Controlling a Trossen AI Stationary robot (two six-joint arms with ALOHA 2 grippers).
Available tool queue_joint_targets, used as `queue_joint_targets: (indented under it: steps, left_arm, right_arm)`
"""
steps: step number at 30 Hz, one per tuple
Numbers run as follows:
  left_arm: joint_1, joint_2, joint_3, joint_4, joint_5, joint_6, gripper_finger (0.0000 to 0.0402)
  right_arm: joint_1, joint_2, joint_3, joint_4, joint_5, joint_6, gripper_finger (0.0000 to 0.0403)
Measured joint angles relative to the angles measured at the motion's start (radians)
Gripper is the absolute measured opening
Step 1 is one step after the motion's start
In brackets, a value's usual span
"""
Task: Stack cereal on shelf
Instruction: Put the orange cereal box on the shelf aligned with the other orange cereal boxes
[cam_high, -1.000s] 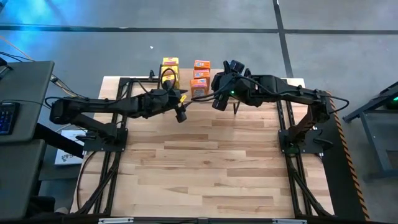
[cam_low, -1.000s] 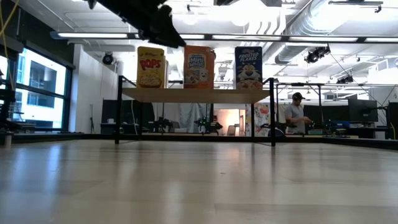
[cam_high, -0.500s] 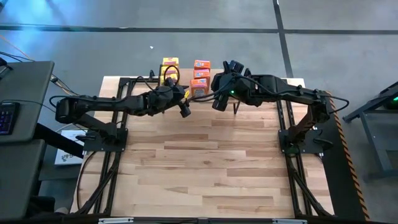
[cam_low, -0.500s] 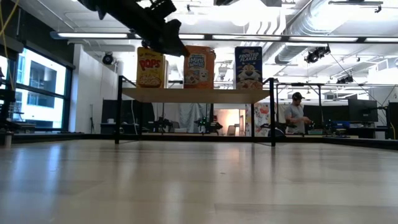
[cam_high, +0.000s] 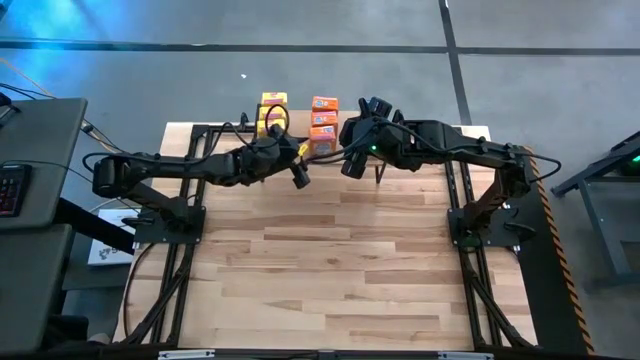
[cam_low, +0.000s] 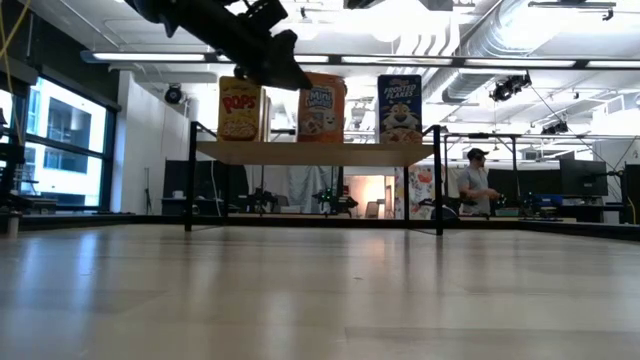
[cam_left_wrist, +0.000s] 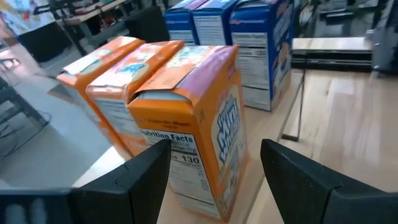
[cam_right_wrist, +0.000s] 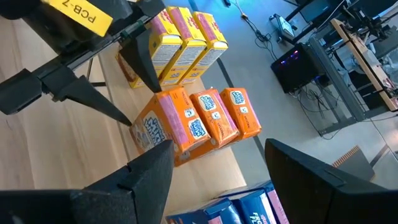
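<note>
Left gripper (cam_high: 299, 176) fingers spread (arm stretched rightward), right gripper (cam_high: 347, 165) parted too, arm reaching leftward

Printed cardboard Mini-Wheats box (cam_left_wrist: 199, 118) with slight sheen, 3 yellow Pops cartons (cam_right_wrist: 186, 40) glossier, light matt wood shelf plank (cam_low: 315, 152) on thin black metal legs, pale smooth wood-grain tabletop (cam_high: 330, 260), matt black plastic fingers (cam_left_wrist: 311, 177)

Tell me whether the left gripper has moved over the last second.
Yes. The left gripper has shifted rightward along the shelf, from the yellow boxes toward the orange boxes, fingers open.
</note>
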Motion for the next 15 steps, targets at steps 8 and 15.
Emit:
queue_joint_targets:
  steps: [8, 15]
  left_arm:
    - [0.005, 0.0, 0.0, 0.011, 0.022, 0.0, 0.0241]
    - [0.012, -0.004, 0.0, 0.007, -0.009, 0.004, 0.0241]
  right_arm:
    - [0.0, 0.0, 0.0, 0.0, 0.0, 0.0, 0.0245]
    - [0.0, 0.0, 0.0, 0.0, 0.0, 0.0, 0.0245]
